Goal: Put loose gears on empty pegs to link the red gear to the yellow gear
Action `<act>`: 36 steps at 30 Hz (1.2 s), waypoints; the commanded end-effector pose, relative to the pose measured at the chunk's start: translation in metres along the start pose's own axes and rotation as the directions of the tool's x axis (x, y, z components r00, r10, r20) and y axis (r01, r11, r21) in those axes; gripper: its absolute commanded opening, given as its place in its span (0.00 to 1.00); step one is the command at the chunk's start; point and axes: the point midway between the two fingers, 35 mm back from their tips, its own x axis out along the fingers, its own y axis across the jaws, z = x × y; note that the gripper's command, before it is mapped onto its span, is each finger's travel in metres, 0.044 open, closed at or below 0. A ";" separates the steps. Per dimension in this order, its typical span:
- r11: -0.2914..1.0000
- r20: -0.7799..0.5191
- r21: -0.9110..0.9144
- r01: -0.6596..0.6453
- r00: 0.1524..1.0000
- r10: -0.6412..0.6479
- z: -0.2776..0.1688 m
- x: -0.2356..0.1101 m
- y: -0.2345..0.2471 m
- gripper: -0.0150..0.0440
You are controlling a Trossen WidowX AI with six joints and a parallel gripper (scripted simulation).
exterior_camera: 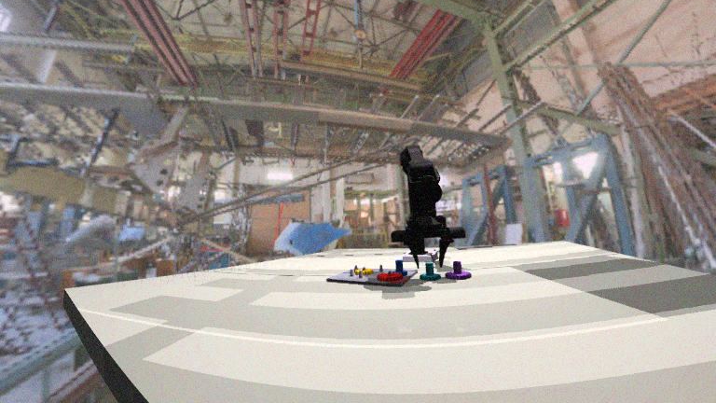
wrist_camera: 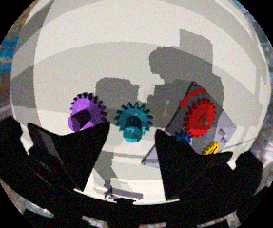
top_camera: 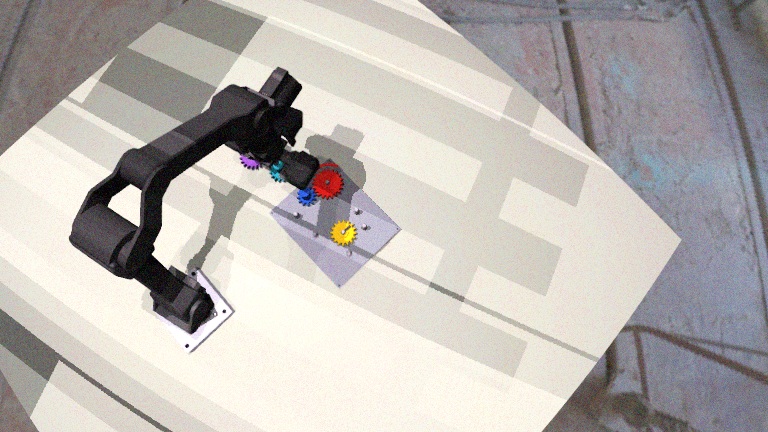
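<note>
Teal gear point(top_camera: 276, 171) point(exterior_camera: 430, 272) point(wrist_camera: 134, 120) stands upright on its toothed disc on the table point(top_camera: 317, 342) point(exterior_camera: 401, 372) point(wrist_camera: 126, 57), hub up, just beside the grey board point(top_camera: 376, 235) point(exterior_camera: 343, 281) point(wrist_camera: 226, 124), betw. it & the purple gear point(top_camera: 249, 161) point(exterior_camera: 458, 272) point(wrist_camera: 89, 108). Gripper point(top_camera: 291, 158) point(exterior_camera: 429, 265) point(wrist_camera: 132, 129) is above it, fingers part-spread w/ nothing betw. them; in the wrist view the teal hub sits in line w/ the gap. Looks like the pickup approach for teal.

Blue gear point(top_camera: 306, 196) point(exterior_camera: 399, 269) point(wrist_camera: 184, 138) is on the board next to the red gear point(top_camera: 330, 180) point(exterior_camera: 390, 276) point(wrist_camera: 200, 119); can't tell for sure if teeth mesh or if it's fully flat. Yellow gear point(top_camera: 346, 232) point(exterior_camera: 364, 271) point(wrist_camera: 211, 148) is apart from both, w/ bare pegs around it, so chain's incomplete.

Handling, my guess: teal = light, stiff, prob. hard plastic, smooth hub that could slip or twist if pinched off-ctr. Best hold: the upright hub, both pads square on it, mid-height, clear of teeth. Teeth = poor grip, & they need to stay free for meshing. Keep it level going onto a peg; tilt may jam the bore. If teeth land tip-to-tip, a slight turn before pushing down s/b enough. Watch the finger on the board side: blue hub's close.
</note>
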 end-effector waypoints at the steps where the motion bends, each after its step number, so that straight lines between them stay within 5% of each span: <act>1: 1.000 0.000 0.004 -0.001 1.000 0.001 0.000 0.000 0.000 0.56; 5: 1.000 0.000 0.004 -0.001 1.000 0.001 0.000 0.000 0.000 0.38; 13: 1.000 0.000 0.004 -0.001 1.000 0.001 0.000 0.000 0.000 0.25; 36: 1.000 0.002 0.005 -0.001 1.000 0.001 0.009 -0.045 0.000 0.25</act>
